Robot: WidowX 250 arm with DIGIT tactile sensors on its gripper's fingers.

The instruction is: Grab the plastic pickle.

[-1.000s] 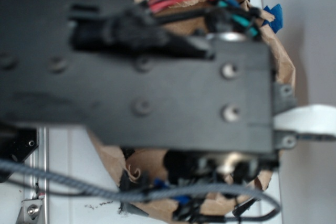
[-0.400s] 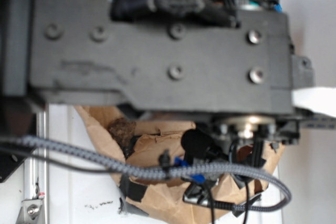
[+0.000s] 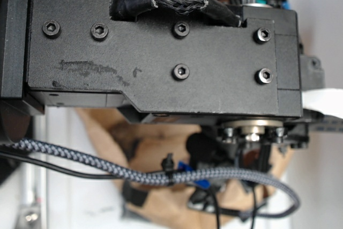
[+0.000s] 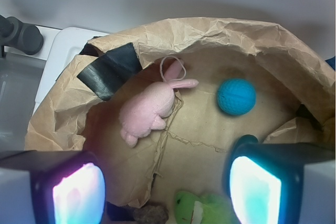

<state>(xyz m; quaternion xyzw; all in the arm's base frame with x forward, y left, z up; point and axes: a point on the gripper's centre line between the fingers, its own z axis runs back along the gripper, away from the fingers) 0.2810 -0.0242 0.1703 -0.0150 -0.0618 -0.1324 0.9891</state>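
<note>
above a crumpled brown paper bag, the wrist camera looked down between the gripper's two glowing fingers, which stood spread wide apart at the bottom of the frame with nothing between them. on the bag's floor a pink plush rabbit lay on its side near the middle, a thin loop of string at its ears. a teal-blue ball sat just to the right of the rabbit, apart from it. a fuzzy lime-green plush toy showed partly at the lower edge, between the fingers, and a small dark brown lump lay just left of it. a strip of black tape was stuck on the bag's upper left rim. the plastic pickle could be partly seen in the wrist view, below the ball and beside the right finger. from the exterior camera, the black arm housing filled most of the frame, its screws in sharp focus, while a braided grey cable crossed below it and the bag stayed a blur behind.
</note>
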